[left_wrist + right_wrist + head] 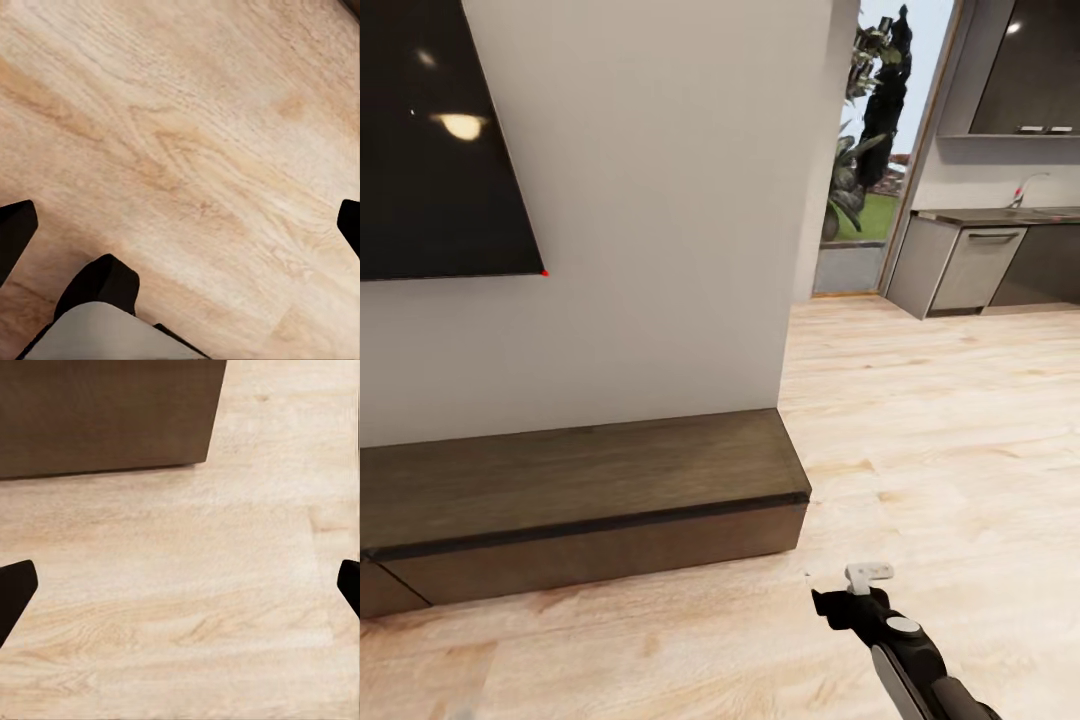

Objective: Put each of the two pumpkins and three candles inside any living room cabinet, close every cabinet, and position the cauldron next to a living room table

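The cabinet [580,470] is a long, low dark-brown unit against the white wall, and the drawer fronts I can see are shut. My right arm [895,640] reaches in low over the wooden floor just right of the cabinet's end. In the right wrist view my right gripper [180,585] is open and empty above bare floor, with the cabinet's end corner [105,412] just beyond it. My left gripper [180,225] is also open and empty, facing floorboards. Pumpkins, candles, cauldron and table are out of view.
A black TV screen [440,140] hangs on the wall above the cabinet. Right of the wall corner, a glass doorway [860,200] looks onto plants. Grey kitchen units [980,260] stand at the far right. Pale wooden floor [940,430] stretches to the right.
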